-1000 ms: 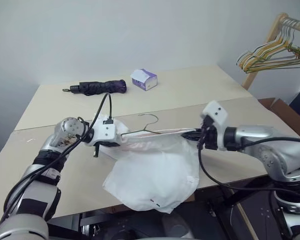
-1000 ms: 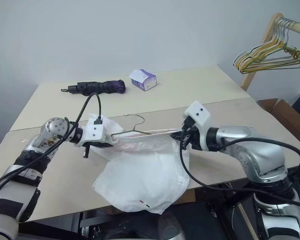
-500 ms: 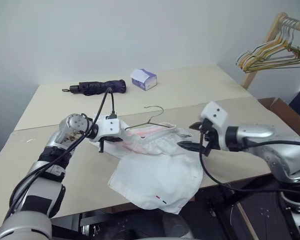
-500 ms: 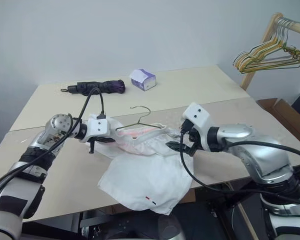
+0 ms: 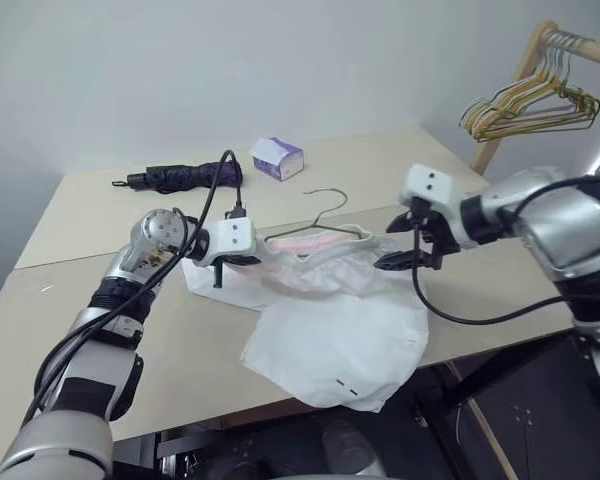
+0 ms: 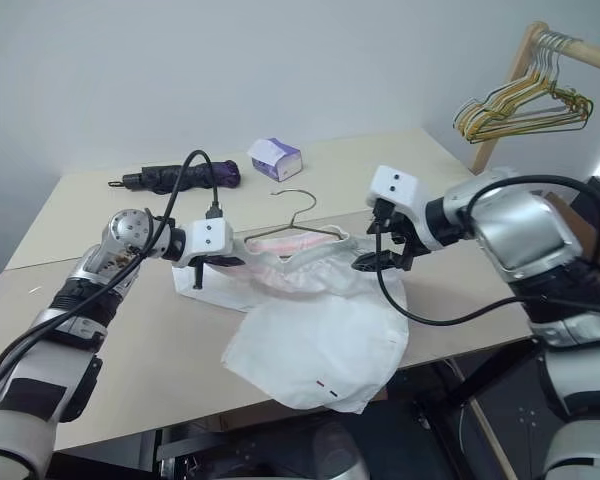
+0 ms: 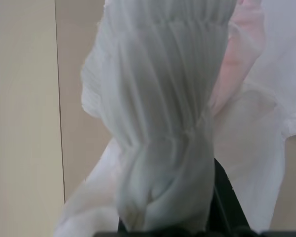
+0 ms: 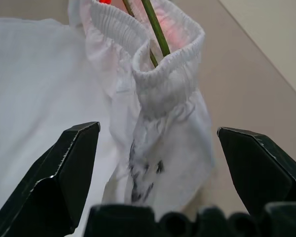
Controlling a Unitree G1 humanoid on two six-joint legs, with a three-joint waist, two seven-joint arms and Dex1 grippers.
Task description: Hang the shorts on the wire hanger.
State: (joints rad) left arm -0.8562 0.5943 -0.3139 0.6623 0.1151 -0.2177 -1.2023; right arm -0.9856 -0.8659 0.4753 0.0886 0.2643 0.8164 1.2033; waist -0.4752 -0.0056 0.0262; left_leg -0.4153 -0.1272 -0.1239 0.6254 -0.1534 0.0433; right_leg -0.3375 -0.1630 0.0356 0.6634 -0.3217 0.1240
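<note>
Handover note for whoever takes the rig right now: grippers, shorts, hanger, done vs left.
Left gripper: shut on the shorts at one end of the waistband.
Right gripper: open, holding nothing, close to the other waistband end.
Wire hanger: its wire runs inside the waistband, hook sticking up above it; the rest of the shorts lies on the table, one hem over the front edge.
Done: hanger threaded into the waist.
Left: judging by this, seat the waistband evenly on the hanger, then lift.

Pale tan surface carried a folded dark umbrella and a purple-and-white tissue box toward its far side, and white shorts near the front, drooping over the edge.
</note>
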